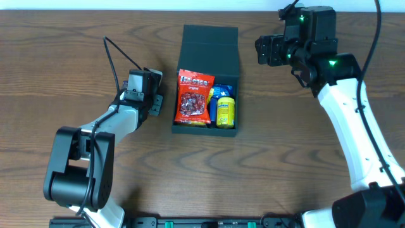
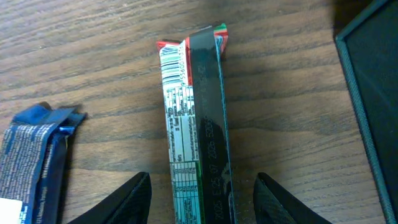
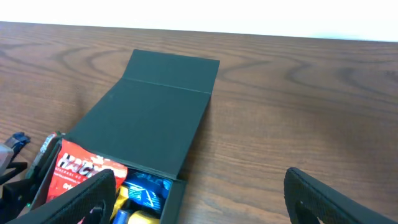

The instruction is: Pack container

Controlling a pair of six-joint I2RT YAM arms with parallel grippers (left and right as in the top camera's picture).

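Note:
The dark green container (image 1: 209,47) stands open at the table's middle, its lid folded back. It holds a red snack packet (image 1: 193,96), a blue packet (image 1: 221,90) and a yellow tub (image 1: 225,111). My left gripper (image 1: 154,101) is just left of the box. In the left wrist view it (image 2: 202,177) is open, its fingers astride a green, white and red snack bar (image 2: 193,112) lying on the wood, with gaps on both sides. My right gripper (image 1: 262,49) hovers open and empty at the back right; its wrist view (image 3: 199,177) shows the box (image 3: 155,118).
A blue packet (image 2: 31,162) lies on the table to the left of the snack bar. The container's wall (image 2: 373,93) is close on the bar's right. A black cable (image 1: 117,60) loops above the left arm.

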